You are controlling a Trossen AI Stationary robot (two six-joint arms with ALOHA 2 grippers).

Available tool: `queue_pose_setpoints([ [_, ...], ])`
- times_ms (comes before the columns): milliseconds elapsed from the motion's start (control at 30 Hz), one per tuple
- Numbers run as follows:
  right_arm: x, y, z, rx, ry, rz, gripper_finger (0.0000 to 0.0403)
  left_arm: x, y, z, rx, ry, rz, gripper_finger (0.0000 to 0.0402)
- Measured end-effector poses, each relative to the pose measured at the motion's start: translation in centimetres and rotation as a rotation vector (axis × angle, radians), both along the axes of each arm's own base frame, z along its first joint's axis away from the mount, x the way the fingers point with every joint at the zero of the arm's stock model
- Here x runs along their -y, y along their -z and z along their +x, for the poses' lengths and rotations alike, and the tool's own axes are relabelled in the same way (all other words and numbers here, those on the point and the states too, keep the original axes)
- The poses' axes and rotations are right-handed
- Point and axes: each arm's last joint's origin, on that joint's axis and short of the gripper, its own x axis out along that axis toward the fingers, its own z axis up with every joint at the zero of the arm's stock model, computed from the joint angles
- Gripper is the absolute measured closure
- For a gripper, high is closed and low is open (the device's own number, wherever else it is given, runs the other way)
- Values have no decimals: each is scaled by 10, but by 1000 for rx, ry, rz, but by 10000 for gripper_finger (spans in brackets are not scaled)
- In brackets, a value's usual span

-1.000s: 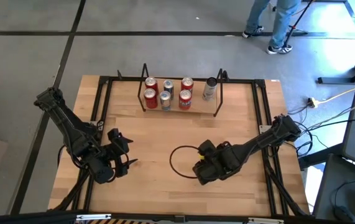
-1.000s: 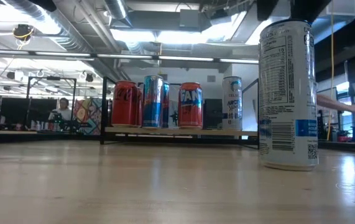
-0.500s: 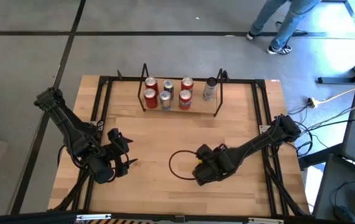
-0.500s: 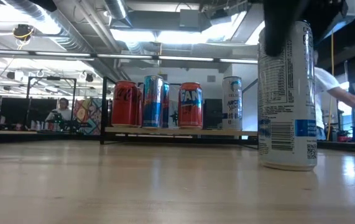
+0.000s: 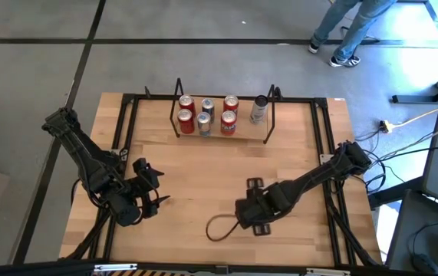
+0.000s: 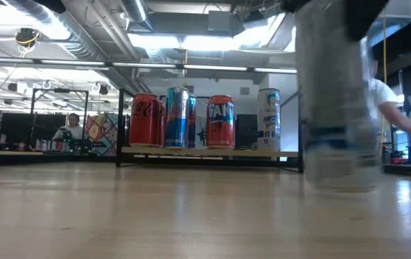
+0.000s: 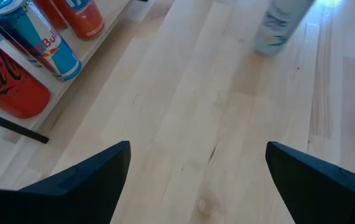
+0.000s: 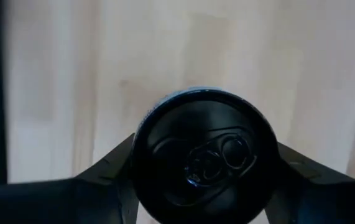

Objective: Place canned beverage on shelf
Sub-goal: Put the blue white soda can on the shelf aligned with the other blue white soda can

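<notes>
A tall silver-and-blue can shows blurred at the right of the low view, and its dark top fills the right wrist view. My right gripper is over it near the table's middle, shut on it, and hides it in the high view. The shelf, a black rod rack with a wood floor, stands at the table's far edge and holds several upright cans. My left gripper waits open and empty at the near left, its fingers wide apart in the left wrist view. My right gripper pinches the can's upper wall between its two fingers, one on each opposite side. The fingers come from above, pointing down. The can is upright; whether its base is clear of the table I cannot tell.
A black cable loop hangs in the air beside my right gripper. Black frame rails run along the table's sides. A white can stands at the shelf's right end. People stand beyond the far edge.
My right gripper has come down around the can and gone a little toward the table's near edge. The can, sharp and still before, is now blurred by motion. The cable loop has swung toward the near edge with the arm.
</notes>
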Motion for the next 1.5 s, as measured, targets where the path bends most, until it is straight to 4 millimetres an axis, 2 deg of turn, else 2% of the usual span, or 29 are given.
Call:
queue_pose_setpoints([
  [100, -3, -6, 3, 25, -226, 5, 179, 0, 0, 0, -11, 28, 27, 30],
  [333, -13, -15, 17, 230, -657, -49, 174, 0, 0, 0, -28, 71, 70, 30],
  [467, -16, -13, 23, 271, -788, -83, 168, 0, 0, 0, -23, 71, 65, 30],
  [633, -17, 0, 22, 186, -846, -45, 165, 1, 0, 1, -19, 71, 60, 30],
  [767, -15, 7, 21, 121, -818, -41, 151, 2, -1, 2, -6, 70, 48, 30],
  [1100, -11, 1, 20, 132, -655, -87, 93, 2, -1, 2, -3, 70, 44, 30],
  [1300, -4, -28, 7, 198, -427, 13, 83, 3, -1, 3, 4, 69, 38, 30],
  [1500, 3, -59, -10, 202, -21, 264, 83, 3, -2, 3, 13, 67, 28, 30],
])
